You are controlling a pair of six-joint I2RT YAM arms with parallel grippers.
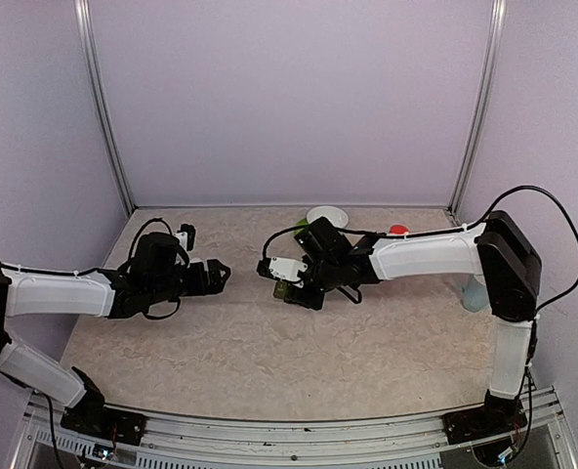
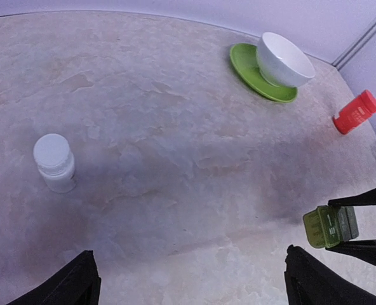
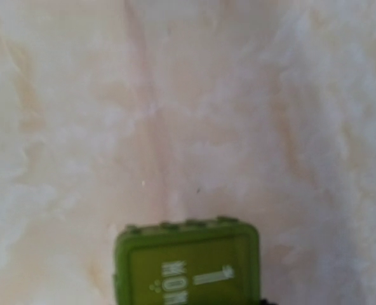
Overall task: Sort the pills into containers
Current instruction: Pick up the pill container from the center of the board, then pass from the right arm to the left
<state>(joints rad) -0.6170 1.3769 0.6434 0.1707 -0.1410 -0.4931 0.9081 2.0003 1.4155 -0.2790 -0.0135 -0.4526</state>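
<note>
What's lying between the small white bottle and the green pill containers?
Nothing. In the left wrist view, only bare marbled table separates the white bottle from the containers, which are held in the right gripper.

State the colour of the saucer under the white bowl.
The saucer is bright green; left wrist view shows it best.

1. The top external camera sits high above the near edge of the worktop (image 1: 269, 362), facing the back wall (image 1: 289, 98) and taking in the whole surface from afar.
2. The left wrist camera rides low, looking obliquely across the worktop toward a white bowl (image 2: 284, 59) and a red bottle (image 2: 355, 112) at the far side.
3. The right wrist camera looks straight down from very close, blurred, on the green containers (image 3: 188, 264).
4. All three views share the containers; the top and left wrist views also share the right hand (image 2: 331, 225).
</note>
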